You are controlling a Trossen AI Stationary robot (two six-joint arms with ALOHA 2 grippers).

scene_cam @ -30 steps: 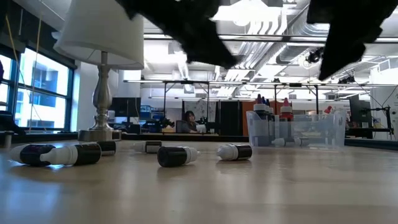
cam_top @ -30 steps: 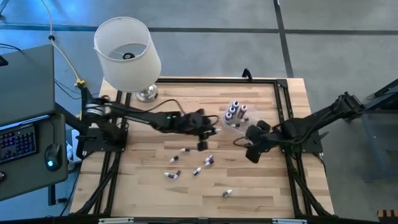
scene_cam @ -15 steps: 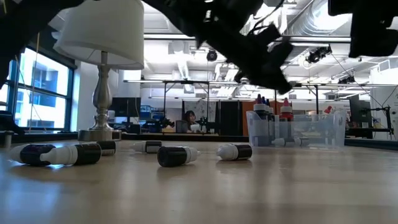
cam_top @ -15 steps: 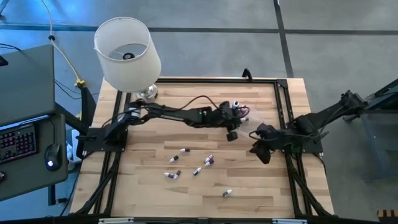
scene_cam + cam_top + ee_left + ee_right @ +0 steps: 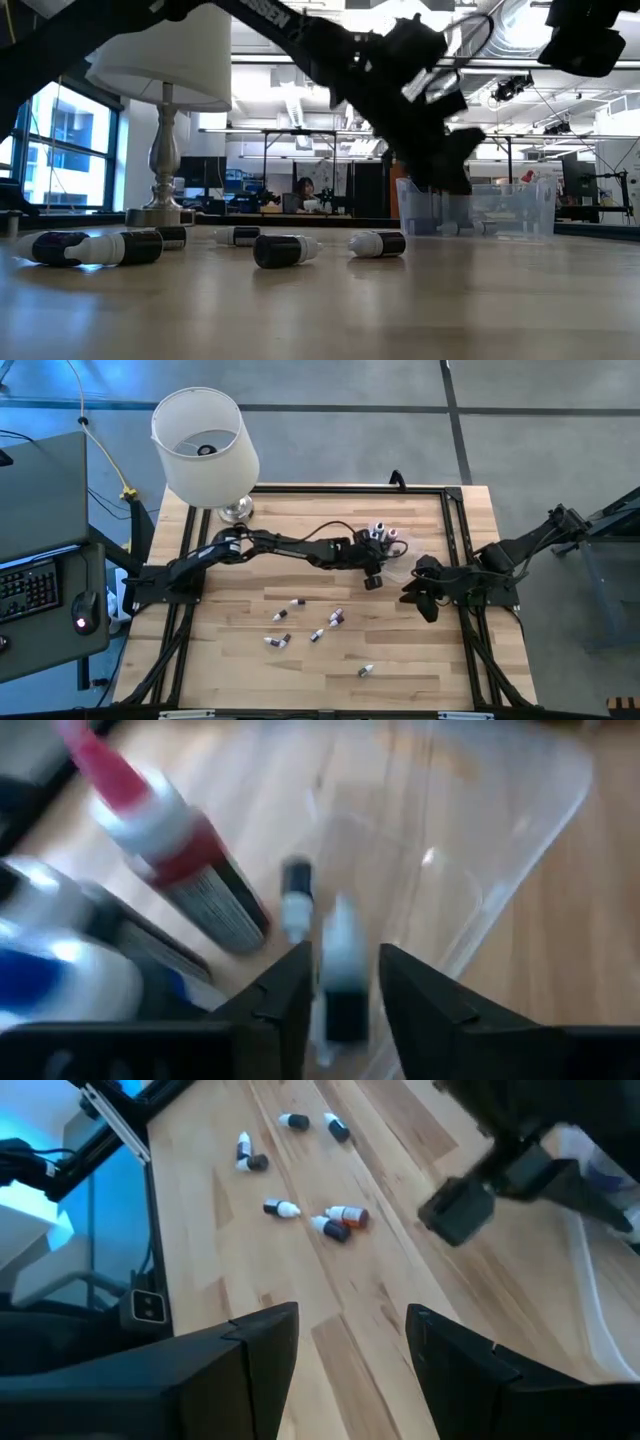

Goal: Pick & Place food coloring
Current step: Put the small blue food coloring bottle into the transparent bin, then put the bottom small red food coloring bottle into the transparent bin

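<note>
My left gripper (image 5: 383, 553) reaches over the clear plastic tub (image 5: 400, 565); its fingers stand apart. In the left wrist view a tiny food coloring bottle (image 5: 343, 982), white cap and dark body, shows blurred between the fingertips with a gap on either side. Another small bottle (image 5: 296, 900) lies on the tub's floor. Red-capped (image 5: 170, 850) and blue (image 5: 40, 980) bottles stand in the tub. Several more food coloring bottles (image 5: 318, 625) lie on their sides on the table. My right gripper (image 5: 425, 598) hangs open near the table's right side, nothing between its fingers (image 5: 350, 1340).
A lamp with a white shade (image 5: 205, 445) stands at the far left corner. A black frame (image 5: 455, 540) runs round the wooden table. Bare wood (image 5: 420, 660) lies toward the near right. A laptop and mouse (image 5: 40, 575) sit beside the table on the left.
My left gripper has swung from above the loose bottles toward the table's far right and sunk down over the tub. My right gripper has drawn back a little toward the right edge and risen.
</note>
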